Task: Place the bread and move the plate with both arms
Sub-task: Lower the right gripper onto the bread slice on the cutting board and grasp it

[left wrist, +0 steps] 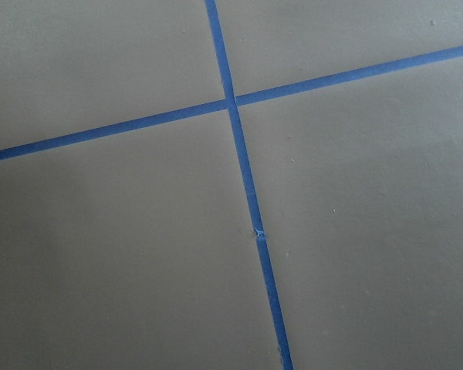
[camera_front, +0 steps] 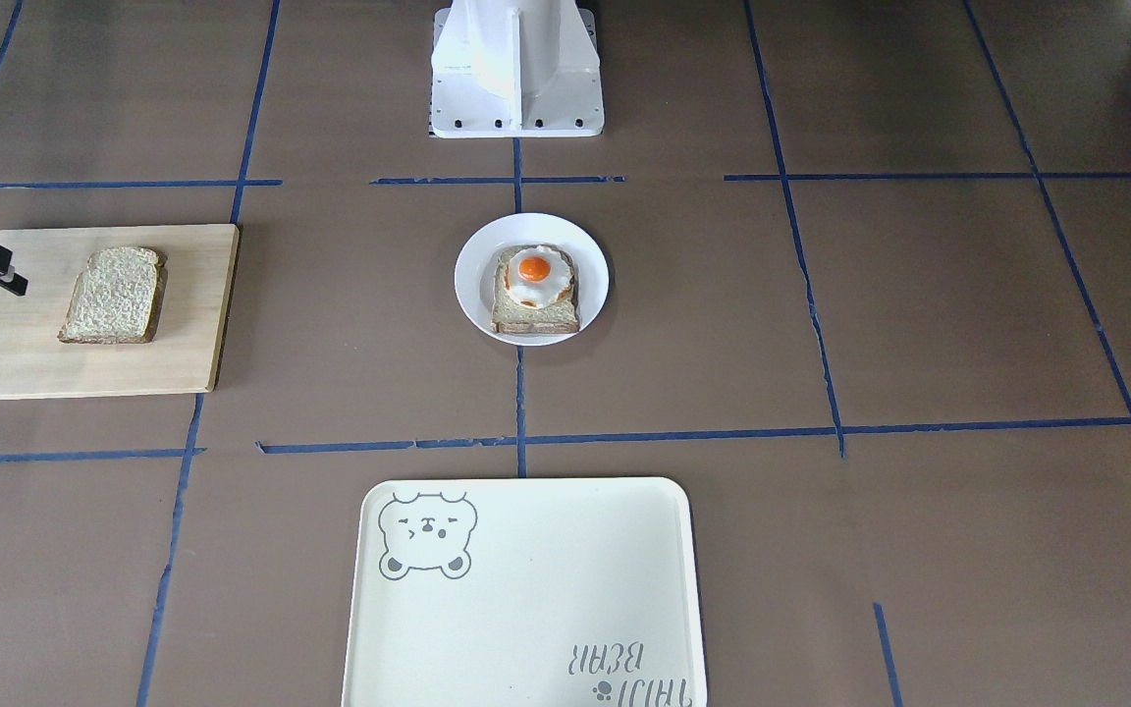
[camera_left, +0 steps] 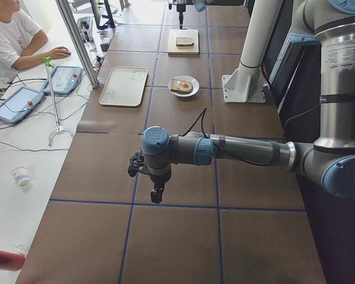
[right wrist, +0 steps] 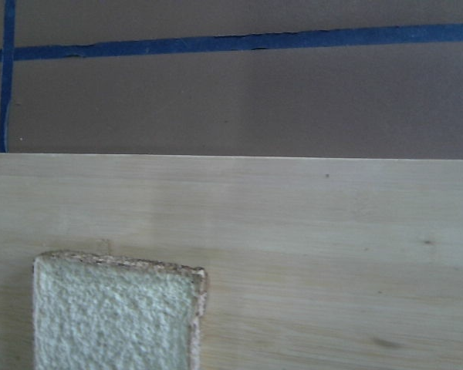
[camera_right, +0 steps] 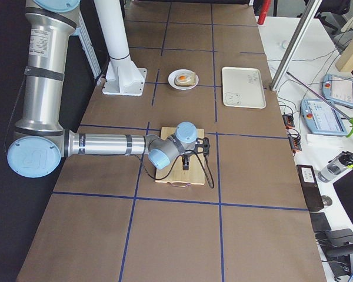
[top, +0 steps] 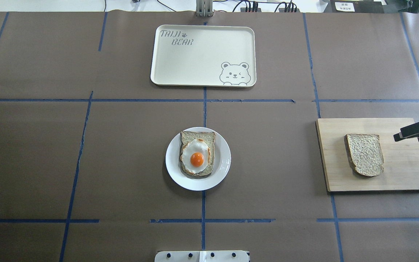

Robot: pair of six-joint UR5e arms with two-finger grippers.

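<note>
The bread lies flat on a wooden board on the robot's right side; it also shows in the front view and the right wrist view. The plate sits at the table's middle and holds a toast slice with a fried egg. My right gripper hangs over the board's outer end, apart from the bread; it is open. My left gripper hangs over bare table far to the left; it is open.
A large cream tray with a bear drawing lies beyond the plate, on the operators' side. The white fixed base stands behind the plate. Blue tape lines cross the brown table. A seated person is at the far side.
</note>
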